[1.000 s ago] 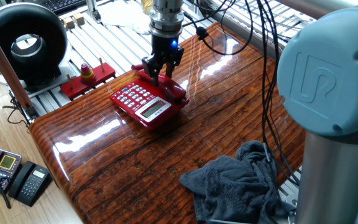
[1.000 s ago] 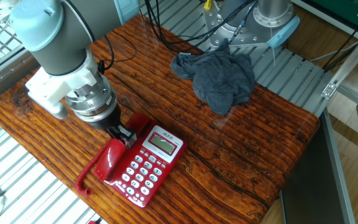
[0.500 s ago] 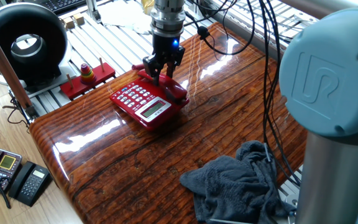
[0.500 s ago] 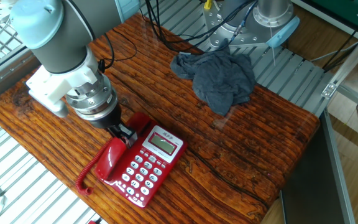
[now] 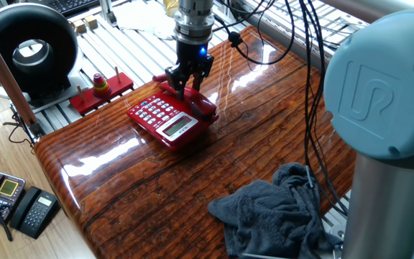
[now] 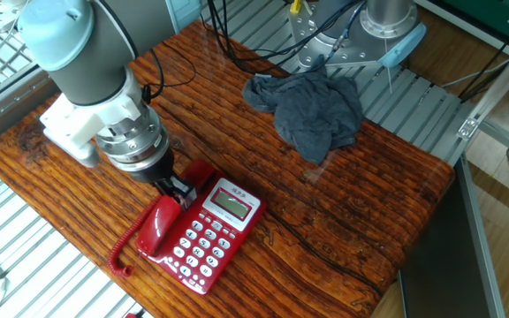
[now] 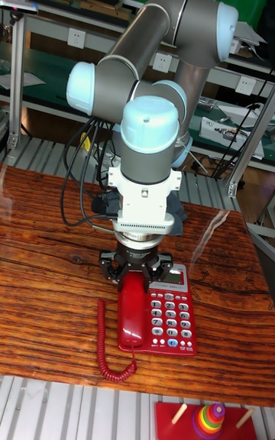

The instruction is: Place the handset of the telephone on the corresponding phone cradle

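Note:
The red telephone (image 5: pixel 165 119) (image 6: pixel 212 231) (image 7: pixel 171 319) sits on the wooden table with its keypad facing up. Its red handset (image 5: pixel 204 106) (image 6: pixel 155 227) (image 7: pixel 131 319) lies along the phone's side, over the phone cradle, which it hides. A red coiled cord (image 7: pixel 107 352) (image 6: pixel 120 256) trails off its end. My gripper (image 5: pixel 185 85) (image 6: pixel 177 188) (image 7: pixel 139 272) hangs straight down just above the handset's screen end. It is open, with the fingers spread wider than the handset and straddling it.
A crumpled grey cloth (image 5: pixel 279 208) (image 6: pixel 312 110) lies on the table away from the phone. A red ring-stacker toy (image 5: pixel 100 88) (image 7: pixel 208 417) stands just off the table edge. Two dark phones (image 5: pixel 13 201) lie on the floor. Black cables (image 5: pixel 307 86) hang beside the arm.
The gripper has stayed in place above the handset. The handset and the phone have not moved.

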